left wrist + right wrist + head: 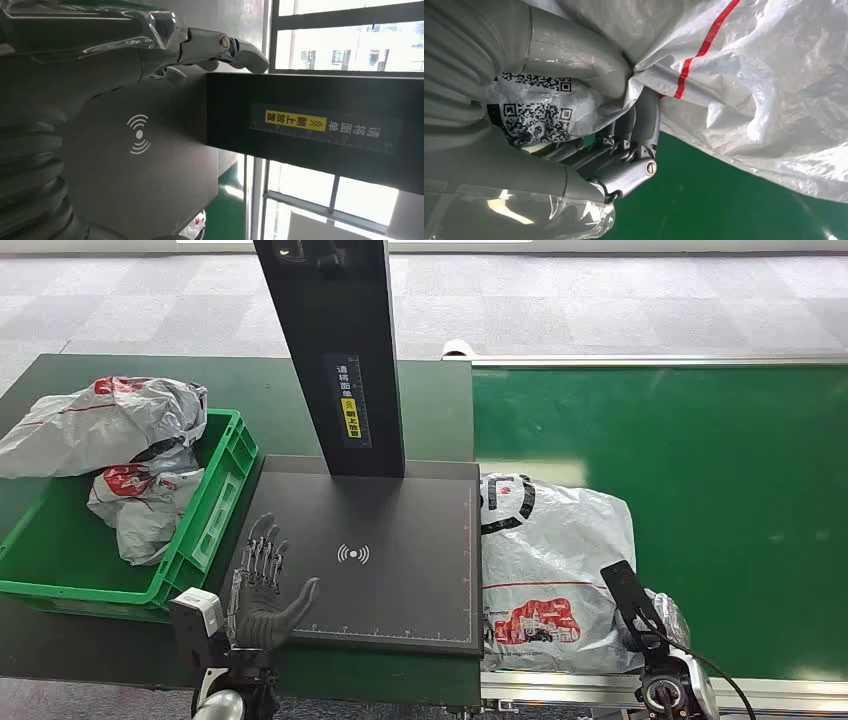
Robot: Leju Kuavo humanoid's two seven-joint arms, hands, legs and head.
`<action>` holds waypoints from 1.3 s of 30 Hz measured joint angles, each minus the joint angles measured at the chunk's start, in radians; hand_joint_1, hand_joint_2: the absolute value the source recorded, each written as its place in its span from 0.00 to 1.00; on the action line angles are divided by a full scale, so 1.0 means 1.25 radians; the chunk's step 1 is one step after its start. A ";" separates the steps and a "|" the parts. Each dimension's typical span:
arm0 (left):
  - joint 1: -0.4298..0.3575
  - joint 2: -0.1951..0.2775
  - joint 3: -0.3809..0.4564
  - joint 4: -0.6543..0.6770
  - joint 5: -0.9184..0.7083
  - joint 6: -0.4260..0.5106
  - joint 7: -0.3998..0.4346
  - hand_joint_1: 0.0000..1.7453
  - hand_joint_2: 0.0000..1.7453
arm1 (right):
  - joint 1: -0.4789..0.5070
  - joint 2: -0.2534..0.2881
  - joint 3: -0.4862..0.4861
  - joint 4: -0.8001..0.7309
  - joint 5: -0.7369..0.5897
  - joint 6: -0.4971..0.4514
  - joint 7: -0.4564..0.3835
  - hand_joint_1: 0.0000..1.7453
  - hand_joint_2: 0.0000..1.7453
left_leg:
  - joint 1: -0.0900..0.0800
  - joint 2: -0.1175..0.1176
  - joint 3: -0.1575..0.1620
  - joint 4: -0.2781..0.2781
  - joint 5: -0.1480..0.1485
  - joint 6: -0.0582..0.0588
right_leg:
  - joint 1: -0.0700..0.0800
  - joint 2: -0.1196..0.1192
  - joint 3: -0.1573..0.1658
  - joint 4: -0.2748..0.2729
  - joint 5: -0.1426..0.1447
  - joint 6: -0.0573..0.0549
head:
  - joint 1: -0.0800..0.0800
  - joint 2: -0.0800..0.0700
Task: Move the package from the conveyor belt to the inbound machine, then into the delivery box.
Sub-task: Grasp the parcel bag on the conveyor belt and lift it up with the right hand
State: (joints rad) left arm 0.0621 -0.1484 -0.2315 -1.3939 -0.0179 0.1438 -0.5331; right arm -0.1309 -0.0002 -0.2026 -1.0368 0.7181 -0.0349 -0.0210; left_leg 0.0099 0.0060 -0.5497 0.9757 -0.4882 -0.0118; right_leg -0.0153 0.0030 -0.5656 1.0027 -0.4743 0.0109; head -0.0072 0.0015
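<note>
Plastic film, white with red print, bunches under the right hand [624, 125] at the near right: the right wrist view shows thumb and fingers clamped on a fold of the package [550, 570], beside a patch of square codes. In the head view that package lies on the green conveyor belt [700, 440], its left edge touching the inbound machine [400, 550], a dark flat plate with a wireless mark and a black upright post [335, 350] at its far side. At the near left, the left hand [262, 585] hovers above the plate's near left corner, fingers spread apart and holding nothing. Further left sits a green delivery box [215, 510] already holding other white bags [120, 455].

The first step looks to be in hand: grasp made, lift not yet done. Next the package must rise and travel left onto the plate, and the left hand would likely need to clear that spot.
</note>
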 joint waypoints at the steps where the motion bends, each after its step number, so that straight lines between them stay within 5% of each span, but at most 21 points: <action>1: 0.001 0.000 0.000 -0.002 -0.001 0.000 0.001 0.00 1.00 | -0.001 0.000 0.001 0.002 -0.001 0.001 0.000 1.00 1.00 | 0.000 0.000 0.000 0.000 0.000 0.000 | 0.000 0.000 0.000 0.000 0.000 0.000 | 0.000 0.000; 11: 0.014 -0.002 0.007 -0.018 -0.005 0.004 0.006 0.00 1.00 | 0.005 -0.001 0.013 -0.009 -0.032 -0.061 -0.025 1.00 1.00 | 0.000 0.000 0.000 0.000 0.000 0.000 | 0.000 0.000 0.000 0.000 0.000 0.000 | 0.000 0.000; 21: 0.029 -0.008 0.025 -0.049 -0.019 0.002 0.000 0.00 1.00 | 0.091 0.011 0.013 -0.303 -0.099 -0.122 -0.066 1.00 1.00 | 0.000 0.000 0.000 0.000 0.000 0.000 | 0.000 -0.001 0.000 0.000 0.000 0.000 | 0.000 0.000; 30: 0.030 -0.016 0.034 -0.052 -0.028 -0.013 -0.028 0.00 1.00 | 0.234 0.038 -0.019 -0.599 -0.322 -0.284 -0.307 1.00 1.00 | 0.000 -0.003 -0.001 0.000 0.000 0.000 | 0.000 -0.003 0.000 0.000 -0.001 0.001 | 0.000 0.000; 39: 0.033 -0.017 0.053 -0.056 -0.027 -0.007 -0.042 0.00 1.00 | 0.262 0.065 -0.058 -0.716 -0.436 -0.111 -0.320 1.00 1.00 | 0.000 -0.002 0.001 0.000 0.000 0.000 | 0.000 -0.003 0.002 0.000 -0.001 0.000 | 0.000 0.000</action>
State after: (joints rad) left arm 0.1029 -0.1699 -0.1649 -1.4638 -0.0519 0.1354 -0.5853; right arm 0.1965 0.0807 -0.2756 -1.9318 0.1727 -0.1736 -0.4206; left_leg 0.0097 0.0038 -0.5488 0.9752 -0.4880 -0.0113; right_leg -0.0156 -0.0006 -0.5628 1.0025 -0.4760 0.0115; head -0.0072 0.0015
